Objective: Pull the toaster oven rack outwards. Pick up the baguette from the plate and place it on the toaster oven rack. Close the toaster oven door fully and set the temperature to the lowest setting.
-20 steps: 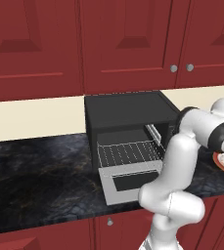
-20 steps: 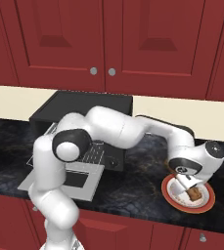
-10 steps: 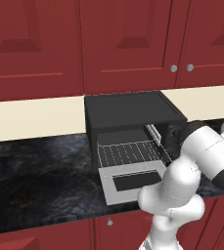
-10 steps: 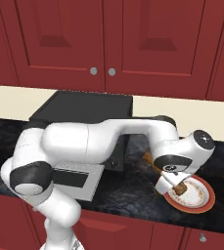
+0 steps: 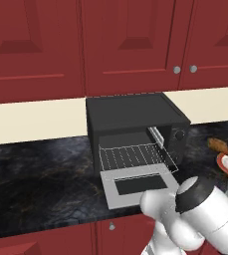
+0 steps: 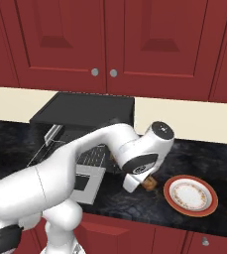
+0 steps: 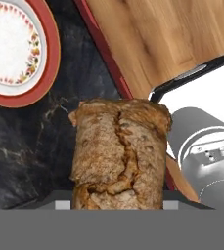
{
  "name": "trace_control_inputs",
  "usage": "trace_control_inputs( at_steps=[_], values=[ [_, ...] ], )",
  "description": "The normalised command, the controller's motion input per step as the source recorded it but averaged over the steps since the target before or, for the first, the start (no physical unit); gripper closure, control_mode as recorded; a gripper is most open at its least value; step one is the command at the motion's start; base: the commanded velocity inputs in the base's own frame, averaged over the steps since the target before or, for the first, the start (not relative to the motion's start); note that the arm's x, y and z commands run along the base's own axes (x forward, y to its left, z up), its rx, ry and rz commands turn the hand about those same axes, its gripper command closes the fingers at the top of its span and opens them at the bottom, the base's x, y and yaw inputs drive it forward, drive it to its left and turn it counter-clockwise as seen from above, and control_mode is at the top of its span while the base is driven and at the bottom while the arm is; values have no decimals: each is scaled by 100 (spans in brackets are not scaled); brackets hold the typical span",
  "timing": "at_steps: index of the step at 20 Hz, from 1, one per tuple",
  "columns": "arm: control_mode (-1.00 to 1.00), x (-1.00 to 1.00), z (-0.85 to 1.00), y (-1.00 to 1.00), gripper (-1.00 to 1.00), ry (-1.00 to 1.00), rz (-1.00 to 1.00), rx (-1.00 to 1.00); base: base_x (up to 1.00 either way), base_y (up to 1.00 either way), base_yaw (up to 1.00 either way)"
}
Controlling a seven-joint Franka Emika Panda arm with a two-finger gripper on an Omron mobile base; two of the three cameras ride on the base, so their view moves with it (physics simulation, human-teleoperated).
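The black toaster oven stands on the counter with its grey toaster oven door folded down flat. The wire toaster oven rack juts out over the door. My gripper is shut on the golden-brown baguette, which hangs above the dark counter between the oven and the plate. The baguette sits between my fingertips in the hand view. The red-rimmed plate is bare. In the left base view the baguette shows just right of the oven.
Red cabinets run above the cream backsplash and below the counter edge. Two dark knobs sit on the oven's right front panel. My white arm arches across the oven's front in the right base view. Dark marble counter stretches left of the oven.
The baguette has come up off the plate in my gripper and travelled left toward the oven. The plate is now bare. The arm has swung across the views.
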Motion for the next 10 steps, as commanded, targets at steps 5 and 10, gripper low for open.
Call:
trace_control_inputs(
  at_steps=[5,10],
  values=[
    [-100,0,38,98,100,12,20,-4,0,0,0],
    [-100,0,25,93,100,6,21,-5,0,0,0]
  ],
)
